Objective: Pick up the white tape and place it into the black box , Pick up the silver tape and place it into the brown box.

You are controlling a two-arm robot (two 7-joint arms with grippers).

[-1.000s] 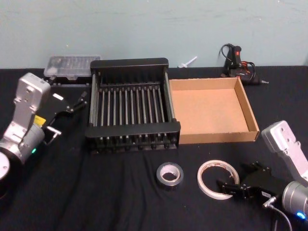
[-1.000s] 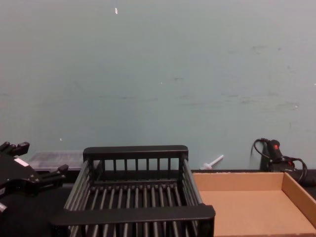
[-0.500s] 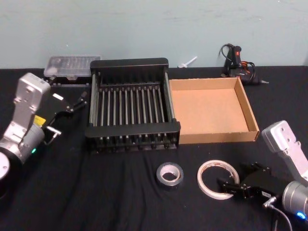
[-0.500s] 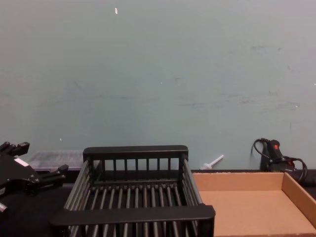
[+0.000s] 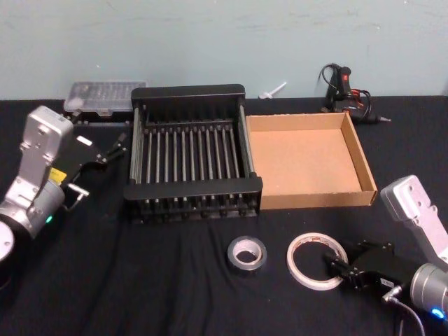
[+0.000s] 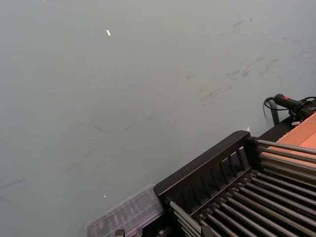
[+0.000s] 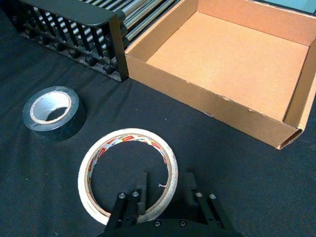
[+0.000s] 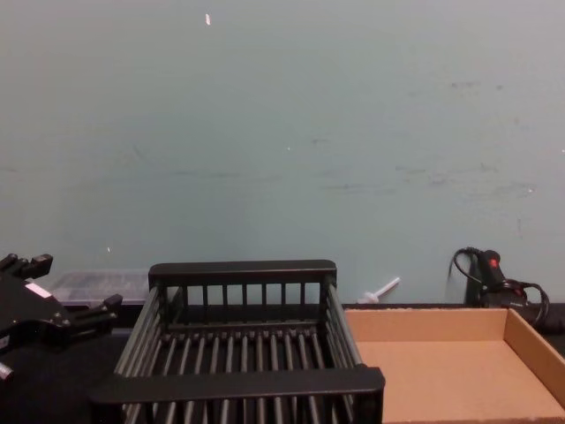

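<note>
White tape [image 5: 316,260] lies flat on the black tablecloth [image 5: 140,280], at the near right of the table, and the right gripper [image 5: 336,263] has its fingers at the ring's right-hand edge. From the right wrist view the two fingers [image 7: 142,190] straddle the rim of the ring, one inside the hole and one outside, the jaws drawn in on the thin band (whether the pads press it I cannot quite tell). The ring rests on the cloth.

Just to its left sits the silver tape [image 5: 247,253], a smaller, thicker roll, lying flat and apart from the white ring, with nothing touching it.

Behind the two rolls stand the boxes, side by side and touching: the black box [image 5: 192,190] to the left, its barred floor bare, and the brown box [image 5: 318,197] to the right, its cardboard floor bare too.

The left gripper [image 5: 112,148] is held off to the left of the black box, above the cloth, jaws spread and holding nothing. A clear plastic case [image 5: 105,96] sits at the back left by the wall, and a black tool with red marking [image 5: 343,87] lies at the back right.
</note>
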